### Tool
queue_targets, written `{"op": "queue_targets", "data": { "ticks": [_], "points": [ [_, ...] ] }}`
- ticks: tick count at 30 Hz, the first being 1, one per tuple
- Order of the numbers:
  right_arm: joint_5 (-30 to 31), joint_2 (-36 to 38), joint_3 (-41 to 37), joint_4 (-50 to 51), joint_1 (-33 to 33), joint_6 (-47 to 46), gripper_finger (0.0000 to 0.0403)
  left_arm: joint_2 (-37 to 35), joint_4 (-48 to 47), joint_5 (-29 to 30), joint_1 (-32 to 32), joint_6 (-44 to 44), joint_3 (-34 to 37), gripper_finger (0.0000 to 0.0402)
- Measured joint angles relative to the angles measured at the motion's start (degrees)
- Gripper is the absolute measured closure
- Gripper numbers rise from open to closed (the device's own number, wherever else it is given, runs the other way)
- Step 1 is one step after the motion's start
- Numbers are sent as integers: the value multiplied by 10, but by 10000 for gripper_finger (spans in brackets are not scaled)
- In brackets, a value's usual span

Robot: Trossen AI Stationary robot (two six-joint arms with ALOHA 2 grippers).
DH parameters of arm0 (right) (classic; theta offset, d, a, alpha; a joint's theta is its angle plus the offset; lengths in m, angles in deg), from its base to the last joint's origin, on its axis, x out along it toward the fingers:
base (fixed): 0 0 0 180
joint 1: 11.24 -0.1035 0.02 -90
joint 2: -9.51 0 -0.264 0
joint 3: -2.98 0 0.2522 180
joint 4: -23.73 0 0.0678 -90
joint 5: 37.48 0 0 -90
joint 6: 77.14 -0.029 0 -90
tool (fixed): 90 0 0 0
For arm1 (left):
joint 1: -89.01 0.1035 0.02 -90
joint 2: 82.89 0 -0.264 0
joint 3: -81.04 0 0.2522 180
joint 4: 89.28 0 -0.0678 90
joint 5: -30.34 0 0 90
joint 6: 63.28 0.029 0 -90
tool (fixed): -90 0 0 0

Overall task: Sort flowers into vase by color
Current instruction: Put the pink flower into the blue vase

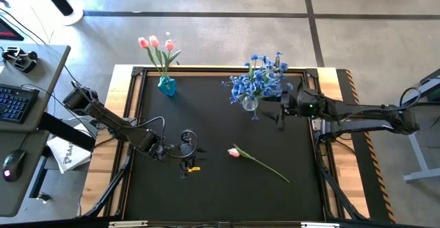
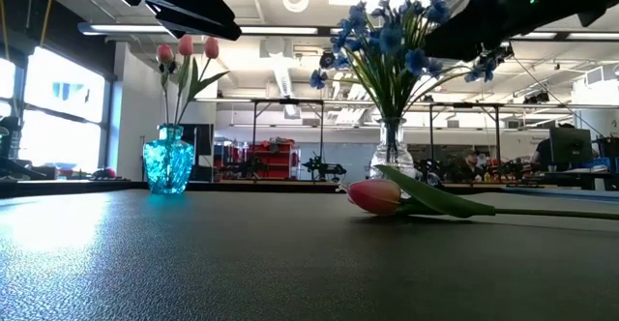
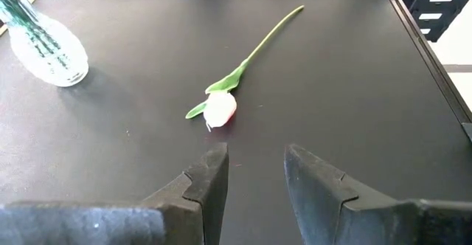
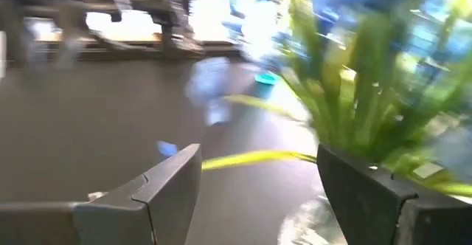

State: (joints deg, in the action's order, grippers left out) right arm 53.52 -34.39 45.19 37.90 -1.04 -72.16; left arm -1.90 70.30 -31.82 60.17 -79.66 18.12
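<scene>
One pink tulip [image 1: 234,152] lies flat on the black table, its green stem [image 1: 268,167] running toward the near right. My left gripper [image 1: 189,145] stands open just to its left, above the table; in the left wrist view the tulip's head [image 3: 220,108] lies ahead of the fingers. A turquoise vase [image 1: 166,85] at the far left holds pink tulips [image 1: 155,44]. A clear vase [image 1: 249,103] at the far middle holds blue flowers [image 1: 258,77]. My right gripper [image 1: 278,109] hovers open right of that vase, with the green stems [image 4: 354,105] close beside one finger.
The table has wooden edges on the left, far and right sides. The black surface near the front edge [image 1: 220,200] is free room. A desk with a keyboard [image 1: 15,103] stands beyond the table's left side.
</scene>
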Motion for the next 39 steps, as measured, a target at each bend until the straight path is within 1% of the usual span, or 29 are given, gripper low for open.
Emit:
{"op": "queue_targets", "data": {
  "ticks": [2, 5, 9, 14, 16, 18, 22, 26, 29, 33, 34, 36, 39],
  "points": [
    [-12, 14, 0, 10, -17, 0, 138, 0, 0, 0, 0, 0, 0, 279],
    [-12, 33, 0, 32, -55, -5, 141, 0, 0, 8, 0, 0, 0, 279],
    [4, 52, 0, 65, -118, -39, 160, 0, 0, 14, 0, 0, 0, 279],
    [63, 49, 0, 92, -220, -98, 191, 0, 0, 26, 0, -1, 0, 279],
    [103, 38, 0, 96, -269, -125, 204, 0, 1, 32, 0, -1, 0, 279],
    [155, 19, 0, 98, -320, -158, 215, 0, 2, 39, 0, -1, 0, 279],
    [256, -38, 0, 114, -414, -235, 238, 0, 3, 51, 2, -15, 0, 279],
    [308, -122, 0, 113, -474, -318, 255, 0, 3, 53, 4, -20, 0, 279],
    [304, -203, 0, 73, -490, -355, 260, 0, 3, 54, 9, -21, 0, 279],
    [270, -319, 0, -47, -490, -356, 260, 0, 3, 55, 16, -21, 0, 279],
    [263, -345, 4, -63, -487, -359, 260, 0, 3, 55, 19, -22, 0, 279],
    [262, -389, 25, -67, -481, -382, 260, 0, 3, 55, 21, -25, 0, 279],
    [276, -441, 70, -35, -474, -400, 260, 0, 3, 55, 24, -26, 0, 279]
  ]
}}
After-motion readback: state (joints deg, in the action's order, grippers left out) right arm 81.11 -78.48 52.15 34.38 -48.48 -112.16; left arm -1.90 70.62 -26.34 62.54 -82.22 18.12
